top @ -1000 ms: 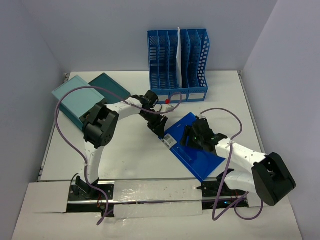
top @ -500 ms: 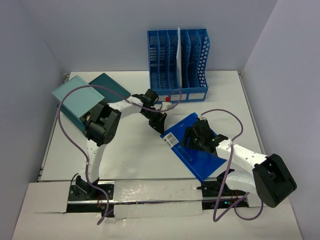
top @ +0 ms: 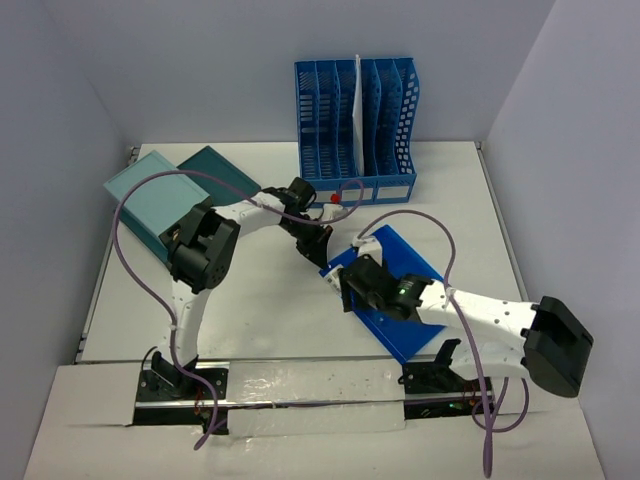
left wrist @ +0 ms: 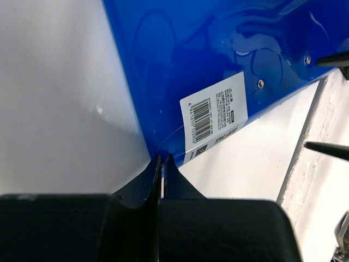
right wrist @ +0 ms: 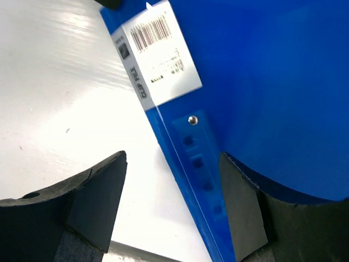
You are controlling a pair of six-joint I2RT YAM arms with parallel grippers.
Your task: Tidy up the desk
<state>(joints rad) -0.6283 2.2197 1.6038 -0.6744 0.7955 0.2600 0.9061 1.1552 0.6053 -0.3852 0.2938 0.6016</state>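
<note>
Desk (top: 250, 310) with the blue clip file (top: 392, 248) lying flat, centre-right. Within 1 second the left gripper (left wrist: 162, 158) has pinched shut on the file's corner. The right gripper (right wrist: 172, 164), jaws apart, has shifted to straddle its spine.

Bright, even light; faint glare on the desk (right wrist: 65, 71) and blue folder (left wrist: 218, 33).

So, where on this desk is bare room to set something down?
Free desk: between the left arm and the blue clip file; back right, beside the file rack. Crowded: the clip file's labelled corner, where left gripper and right gripper meet.
</note>
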